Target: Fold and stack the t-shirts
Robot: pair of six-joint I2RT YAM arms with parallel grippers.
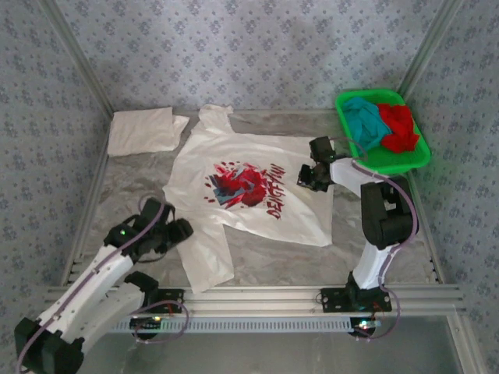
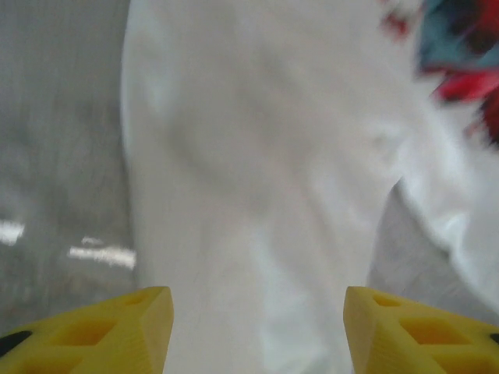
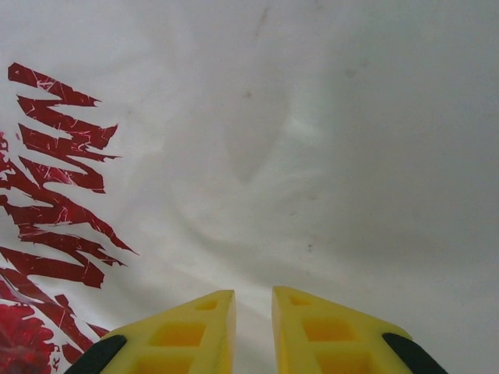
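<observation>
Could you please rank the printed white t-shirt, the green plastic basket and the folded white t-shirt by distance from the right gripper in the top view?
1. White t-shirt with red-and-blue splash print: spread in the middle, directly under the right gripper.
2. Green plastic basket: back right corner.
3. Folded white t-shirt: back left corner, farthest across.

Pale blue-grey patterned cloth walls enclose a grey marbled tabletop, edged by silver aluminium frame rails. The light is soft and even.
</observation>
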